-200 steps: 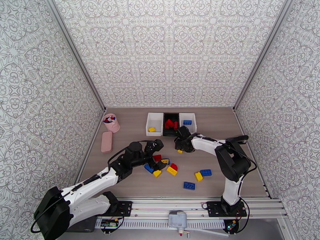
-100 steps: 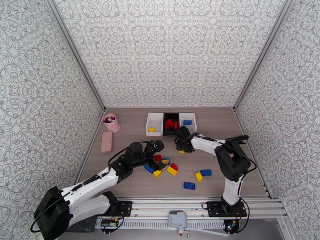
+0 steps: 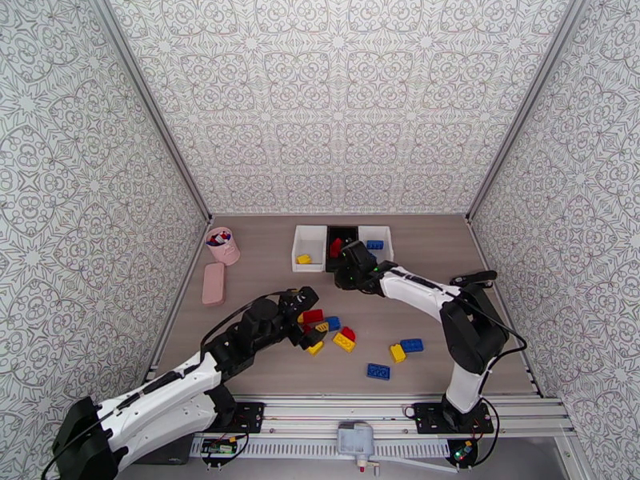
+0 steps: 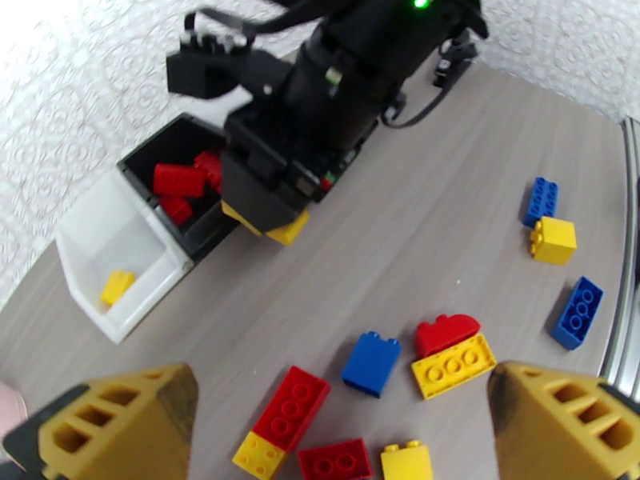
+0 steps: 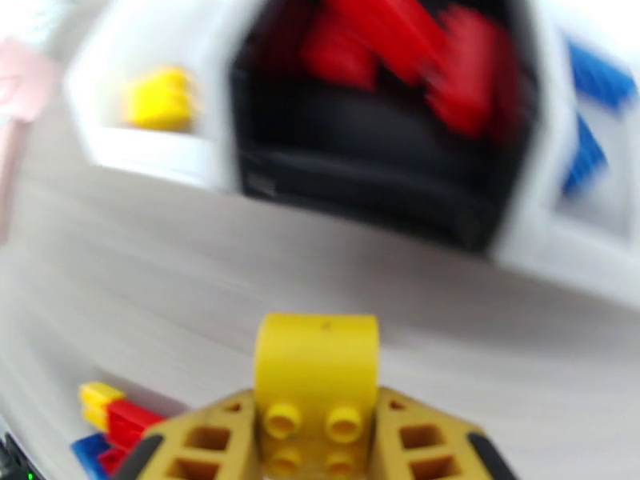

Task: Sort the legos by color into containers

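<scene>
- While the left gripper [image 4: 336,430] hangs over the loose legos with its jaws spread wide and nothing between them, the right gripper [image 5: 320,430] has its jaws clamped on a yellow brick [image 5: 316,366], studs turned toward the wrist camera.
- From the left wrist view, that yellow brick sits at the tip of the right arm, just in front of the near wall of the black bin [image 4: 148,158].
- Three bins stand side by side at the far edge of the surface [image 3: 432,258]. The left white bin [image 3: 310,232] contains a single yellow lego [image 3: 304,258], the black bin between them contains red legos [image 4: 178,179], and the right white bin [image 3: 376,232] contains two blue legos [image 3: 374,244].
- Unsorted pieces lie on the surface between the arms: a red piece [image 3: 313,316] and a blue piece [image 3: 332,322] by the left gripper, and a yellow plate [image 3: 345,341] touching a rounded red piece [image 3: 349,333].
- Farther right lie a yellow cube [image 3: 398,353] beside a blue block [image 3: 412,344], with another blue block [image 3: 378,371] nearer the arm bases.
- A pink cup [image 3: 223,246] and a flat pink case [image 3: 213,283] rest at the left edge, well apart from the bins.
</scene>
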